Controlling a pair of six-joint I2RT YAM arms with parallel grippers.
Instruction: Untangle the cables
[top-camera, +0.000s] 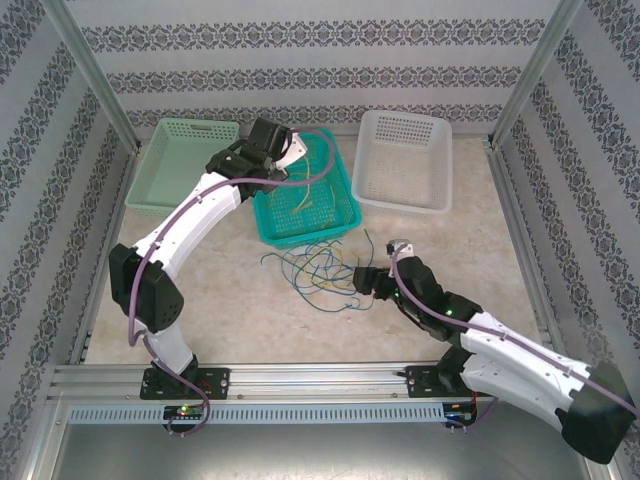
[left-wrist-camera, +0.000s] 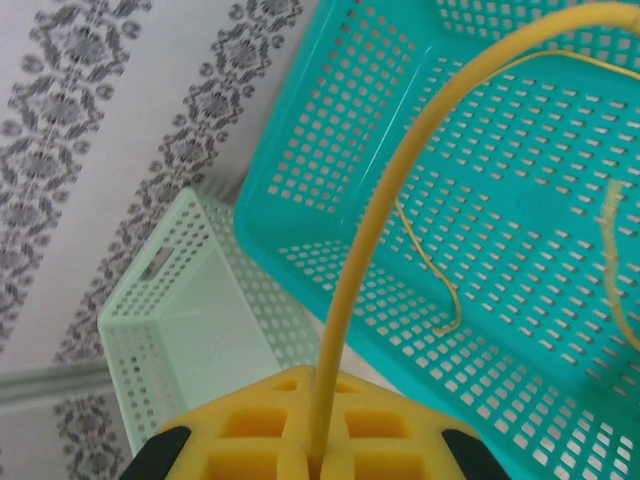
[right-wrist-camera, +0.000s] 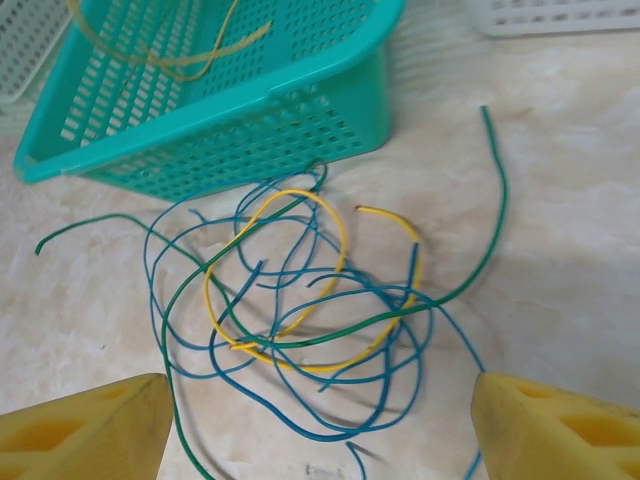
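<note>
Firmly pinches one yellow cable (left-wrist-camera: 370, 250) in left gripper (left-wrist-camera: 318, 455), jaws closed on it, arching ahead of jaws over teal basket (left-wrist-camera: 340, 130). Holds right gripper (right-wrist-camera: 320, 430) jaws wide, nothing between. Shows tangled cables (right-wrist-camera: 310, 300), blue, green, yellow, on table (right-wrist-camera: 560, 200) just ahead of those jaws, beside basket.

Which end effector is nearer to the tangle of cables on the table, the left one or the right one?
Right. The right end effector is open just beside the tangle of cables. The left end effector is over the teal basket, shut on a yellow cable.
</note>
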